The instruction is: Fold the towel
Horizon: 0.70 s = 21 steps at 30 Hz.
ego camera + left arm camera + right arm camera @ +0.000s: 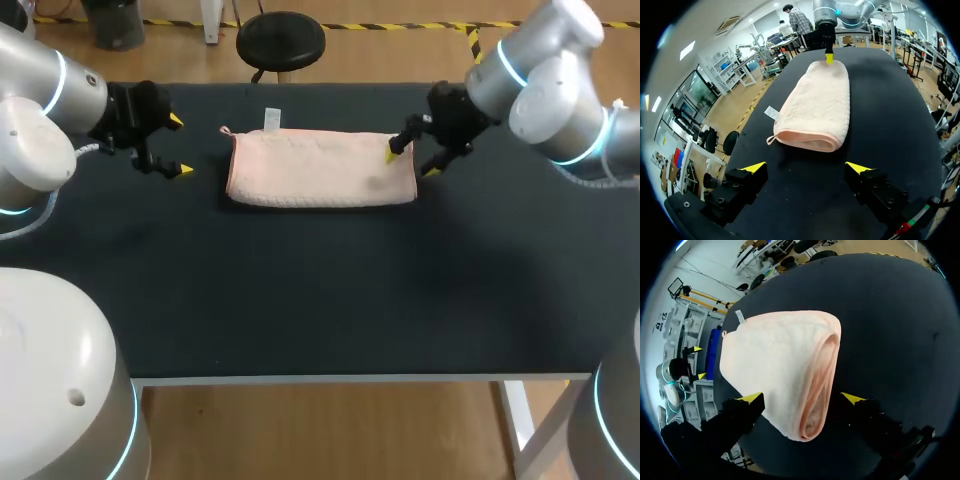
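Looking down from the head view, a pale pink terry towel (320,170), folded into a long pad, lies on the far middle of the black table (320,300). The left tool (180,146) hangs beside the towel's left end, fingers wide apart, touching nothing. The right tool (412,163) straddles the right end, also spread, one yellow tip over the cloth and the other just off its edge. A small white label (272,119) sticks out from the far side.

In the left wrist view the towel lies ahead of the parted fingers, clear of them, a hanging loop (771,140) at its near corner. The label's print is too small to read.

In the right wrist view the folded end sits between the open fingers. One tip may brush the cloth, but nothing is clamped.
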Available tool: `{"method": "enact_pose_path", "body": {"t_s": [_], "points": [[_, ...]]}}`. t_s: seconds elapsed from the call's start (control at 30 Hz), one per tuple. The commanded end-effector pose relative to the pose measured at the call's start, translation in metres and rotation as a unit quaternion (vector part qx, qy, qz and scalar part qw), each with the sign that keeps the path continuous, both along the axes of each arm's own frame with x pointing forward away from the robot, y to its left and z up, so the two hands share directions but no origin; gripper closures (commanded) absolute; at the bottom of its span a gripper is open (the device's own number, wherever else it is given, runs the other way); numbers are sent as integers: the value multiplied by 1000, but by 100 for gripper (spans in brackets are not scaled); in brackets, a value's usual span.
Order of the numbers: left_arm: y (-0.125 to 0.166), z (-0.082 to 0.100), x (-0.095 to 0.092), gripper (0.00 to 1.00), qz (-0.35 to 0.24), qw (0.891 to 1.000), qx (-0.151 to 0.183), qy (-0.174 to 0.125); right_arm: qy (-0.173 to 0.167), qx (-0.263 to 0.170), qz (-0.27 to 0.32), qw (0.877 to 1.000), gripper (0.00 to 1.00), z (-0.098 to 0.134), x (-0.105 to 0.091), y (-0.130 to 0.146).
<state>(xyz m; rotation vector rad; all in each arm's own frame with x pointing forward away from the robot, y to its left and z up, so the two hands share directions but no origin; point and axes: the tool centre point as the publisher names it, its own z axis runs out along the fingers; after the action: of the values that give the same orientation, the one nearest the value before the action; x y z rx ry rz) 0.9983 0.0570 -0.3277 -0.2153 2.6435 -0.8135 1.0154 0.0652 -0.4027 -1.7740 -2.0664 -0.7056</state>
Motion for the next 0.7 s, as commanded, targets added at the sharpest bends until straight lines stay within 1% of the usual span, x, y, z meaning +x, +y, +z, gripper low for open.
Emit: {"method": "enact_pose_path", "body": {"t_s": [0.03,0.13,0.33,0.7], "points": [[2,-1,0,0,-2,1000,-3,-2,4,11,7,1000,0,-11,6,0],[2,-1,0,0,-2,1000,-3,-2,10,26,8,1000,0,-18,9,0],[2,-1,0,0,-2,1000,-3,-2,7,34,9,999,0,-27,13,2],[2,-1,0,0,-2,1000,-3,-2,1,50,17,999,0,-28,15,11]]}}
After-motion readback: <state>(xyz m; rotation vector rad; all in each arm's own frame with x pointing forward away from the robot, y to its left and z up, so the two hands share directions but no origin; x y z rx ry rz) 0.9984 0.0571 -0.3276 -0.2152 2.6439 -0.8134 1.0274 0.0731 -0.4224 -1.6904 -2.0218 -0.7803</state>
